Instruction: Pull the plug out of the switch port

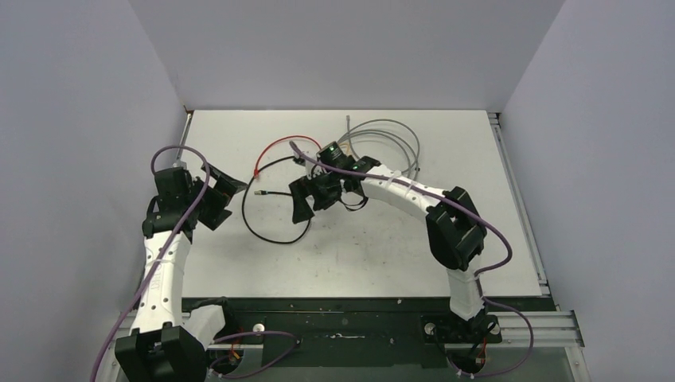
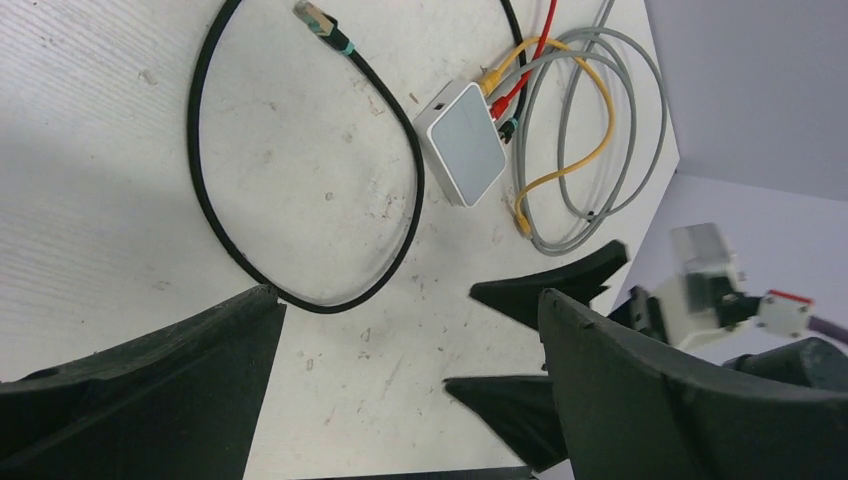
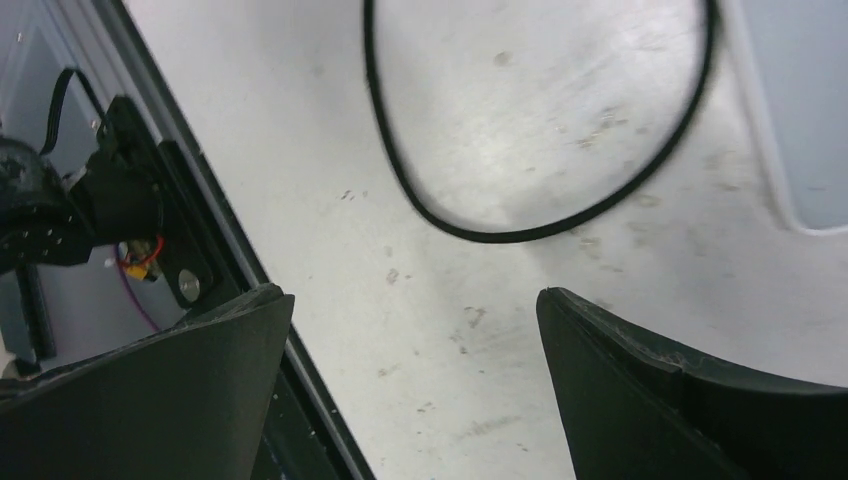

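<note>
Fingers (image 3: 150,400) over scuffed, perhaps stained tabletop (image 3: 330,130)

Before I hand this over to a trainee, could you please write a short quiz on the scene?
1. True or false: the black cable's plug lies unplugged on the table.
2. Which two bright-coloured cables meet the switch's socket edge?
3. The right pincer holds: A the switch; B that plug; C nothing.
Key: 1 true; 2 the red cable and the yellow cable; 3 C.
</note>
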You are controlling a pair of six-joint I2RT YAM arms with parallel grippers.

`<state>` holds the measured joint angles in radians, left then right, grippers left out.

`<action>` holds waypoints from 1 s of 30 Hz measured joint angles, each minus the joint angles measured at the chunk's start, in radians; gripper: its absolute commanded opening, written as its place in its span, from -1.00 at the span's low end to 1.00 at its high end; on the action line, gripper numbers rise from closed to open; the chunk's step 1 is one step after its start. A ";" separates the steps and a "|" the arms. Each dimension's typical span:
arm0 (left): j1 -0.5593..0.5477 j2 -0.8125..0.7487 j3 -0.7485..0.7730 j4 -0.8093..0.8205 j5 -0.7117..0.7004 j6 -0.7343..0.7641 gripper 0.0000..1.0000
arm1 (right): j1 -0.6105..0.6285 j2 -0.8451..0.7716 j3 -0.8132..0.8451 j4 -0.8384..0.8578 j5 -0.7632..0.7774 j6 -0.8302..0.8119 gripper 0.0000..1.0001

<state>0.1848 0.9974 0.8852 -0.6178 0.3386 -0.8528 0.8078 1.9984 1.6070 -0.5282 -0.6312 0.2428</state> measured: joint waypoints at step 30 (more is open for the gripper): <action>-0.272 0.489 0.226 0.100 -0.002 -0.026 0.53 | -0.282 0.316 0.364 -0.126 0.222 0.027 0.81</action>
<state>-0.0872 1.4868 1.1114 -0.5182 0.3367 -0.8791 0.5262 2.3146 1.9709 -0.6544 -0.4091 0.2695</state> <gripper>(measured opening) 0.790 0.906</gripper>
